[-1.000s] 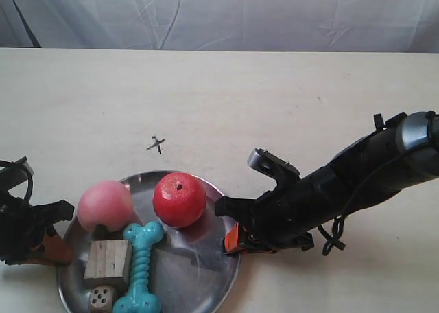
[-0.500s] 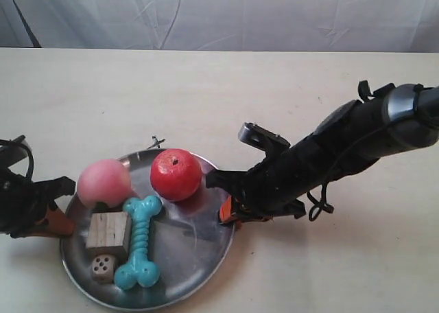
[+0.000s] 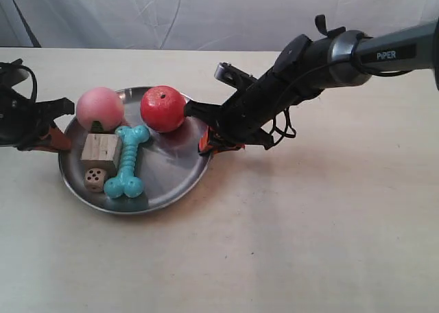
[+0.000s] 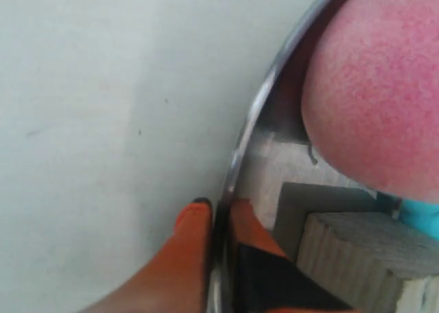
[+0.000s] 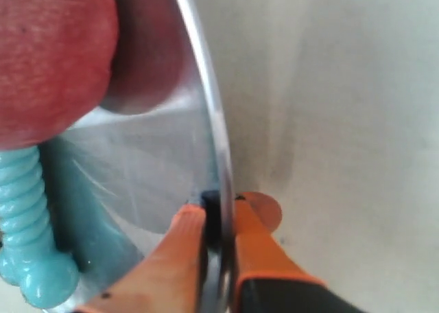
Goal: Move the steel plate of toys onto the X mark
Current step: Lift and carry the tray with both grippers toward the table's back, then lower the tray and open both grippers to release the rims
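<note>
While both arms reach in from opposite sides, the pale counter (image 3: 309, 244) lies below the plate.

Right arm (image 3: 309, 66), black, runs to the right end effector (image 5: 218, 213). Its orange fingers (image 5: 182, 244) are pressed together on the rim of the steel plate (image 3: 171, 165), one inside the rim and one outside.

Left arm (image 3: 17, 114), black, only partly in view. Left end effector (image 4: 221, 206) has the same grip on the opposite rim, an orange finger on either side of the metal edge.

The plate lies between the two end effectors and is pinched by both. Cannot tell whether its base touches the counter.

All the toys sit inside the plate:
- Pink peach (image 3: 99, 108): just beside the left end effector, near the rim it pinches.
- Red apple (image 3: 163, 108): just beside the right end effector.
- Turquoise ribbed bone (image 3: 127, 162): between the two end effectors, one knob close to the apple.
- Pale wooden cube (image 3: 101, 150): near the left end effector, just beside the bone and below the peach.
- Small die (image 3: 95, 179), dark pips: just beside the cube, on the side away from the peach.
</note>
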Motion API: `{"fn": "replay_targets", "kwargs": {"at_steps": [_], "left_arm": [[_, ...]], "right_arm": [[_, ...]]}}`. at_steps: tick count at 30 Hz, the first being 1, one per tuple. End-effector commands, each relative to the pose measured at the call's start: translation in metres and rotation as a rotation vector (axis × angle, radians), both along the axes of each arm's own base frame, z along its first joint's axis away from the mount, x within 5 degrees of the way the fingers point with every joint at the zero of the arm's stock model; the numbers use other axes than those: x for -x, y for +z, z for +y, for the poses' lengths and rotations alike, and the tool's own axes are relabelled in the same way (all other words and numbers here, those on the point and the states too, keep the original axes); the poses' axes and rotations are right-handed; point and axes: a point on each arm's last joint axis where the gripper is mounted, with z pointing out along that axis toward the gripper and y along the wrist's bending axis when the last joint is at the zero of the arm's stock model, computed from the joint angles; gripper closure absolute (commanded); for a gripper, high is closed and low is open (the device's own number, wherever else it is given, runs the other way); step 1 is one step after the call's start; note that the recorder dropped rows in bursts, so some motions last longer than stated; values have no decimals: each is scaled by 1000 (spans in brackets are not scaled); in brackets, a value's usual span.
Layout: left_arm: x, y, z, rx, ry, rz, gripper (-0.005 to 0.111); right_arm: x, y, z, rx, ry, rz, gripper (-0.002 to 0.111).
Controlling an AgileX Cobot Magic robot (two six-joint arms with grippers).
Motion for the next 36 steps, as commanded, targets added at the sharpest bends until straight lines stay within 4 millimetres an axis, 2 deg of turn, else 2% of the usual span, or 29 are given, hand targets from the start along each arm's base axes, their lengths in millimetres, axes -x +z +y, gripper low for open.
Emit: {"fn": "replay_targets", "kwargs": {"at_steps": [1,3,8,10,15,18,20,24,27,32,36], "left_arm": [[-26,2,-18,195,78,44,107],[-33,-4,-17,183,70,44,107],[-36,-18,-16,160,26,57,107],[-37,-20,-16,144,1,38,107],[-38,-22,-12,87,-35,4,106],[-36,-24,-10,43,-75,8,99],[-35,-25,-9,25,-92,10,90],[-35,-25,-9,24,-89,9,70],[-37,-24,-9,26,-77,2,65],[-36,-21,-5,27,-71,-4,64],[-36,-11,0,28,-59,-27,64]], "right_arm": [[-16,7,5,-51,42,68,104],[-25,4,-1,-44,37,80,104],[-27,-12,0,-19,51,97,104],[-29,-19,-1,-1,45,92,104],[-34,-23,-3,26,17,46,104],[-35,-23,-4,33,18,40,103],[-36,-24,-4,37,14,32,97],[-38,-24,-5,53,7,8,71],[-38,-24,-6,71,21,-1,57],[-40,-18,-13,96,32,-22,56],[-43,-4,-22,89,13,-37,56]]}}
